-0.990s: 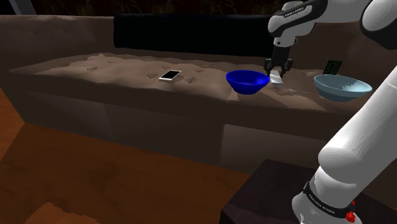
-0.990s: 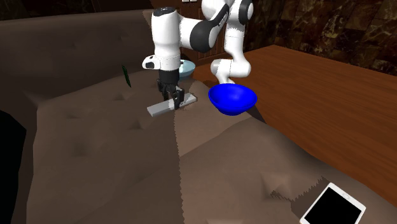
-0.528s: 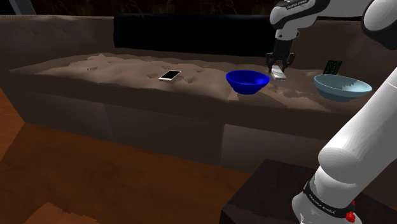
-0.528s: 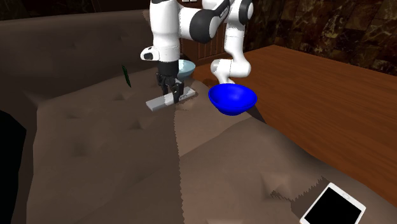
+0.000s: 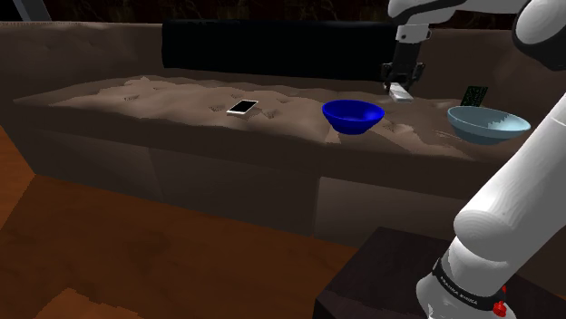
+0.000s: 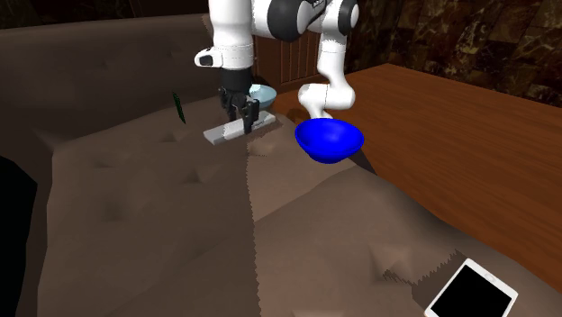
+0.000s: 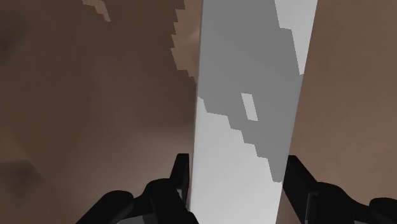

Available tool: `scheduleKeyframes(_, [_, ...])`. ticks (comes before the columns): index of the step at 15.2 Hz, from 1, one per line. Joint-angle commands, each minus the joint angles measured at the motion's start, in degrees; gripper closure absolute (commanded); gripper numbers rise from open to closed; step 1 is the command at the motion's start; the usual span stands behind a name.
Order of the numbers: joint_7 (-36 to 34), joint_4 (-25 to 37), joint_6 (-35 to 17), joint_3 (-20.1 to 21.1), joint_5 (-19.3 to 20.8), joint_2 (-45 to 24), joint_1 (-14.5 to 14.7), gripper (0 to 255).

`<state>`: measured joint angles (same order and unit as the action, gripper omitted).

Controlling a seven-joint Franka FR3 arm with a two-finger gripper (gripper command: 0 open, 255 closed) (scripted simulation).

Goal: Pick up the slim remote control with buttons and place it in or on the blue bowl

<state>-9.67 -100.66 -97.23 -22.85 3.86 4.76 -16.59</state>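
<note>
The black gripper [image 5: 400, 80] [image 6: 241, 115] [image 7: 236, 177] points down over the brown sofa seat [image 5: 136, 95] [image 6: 135, 198] and is clamped on the slim remote control [image 5: 399, 91] [image 6: 219, 133] [image 7: 248, 95], drawn as a plain light grey slab; in the wrist view the two fingers [image 7: 180, 178] press against its long edges near the middle and the remote reaches out on both sides of the hand. The remote hangs roughly level, clear of the cushion. In the shoulder view it sits above and just to the right of the blue bowl [image 5: 353, 115] [image 6: 330, 140], not over it; in the second exterior view it is to the bowl's left, apart from it. The blue bowl stands upright on the seat near the front edge. A pale grey-blue bowl [image 5: 488, 124] [image 6: 263, 93] stands further along, a dark slim object [image 5: 473, 94] [image 6: 179, 108] leans by the backrest, and a white-framed phone [image 5: 242, 107] [image 6: 471, 293] lies flat well apart from the rest
</note>
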Motion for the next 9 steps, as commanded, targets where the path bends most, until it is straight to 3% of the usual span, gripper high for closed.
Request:
scheduleKeyframes(1, [0.12, 1.90, 1.64, 0.00, -0.12, -0.28, 0.02, 255])
scheduleKeyframes(9, [0.80, 9.90, 8.13, -0.17, -0.76, -1.90, -0.05, 255])
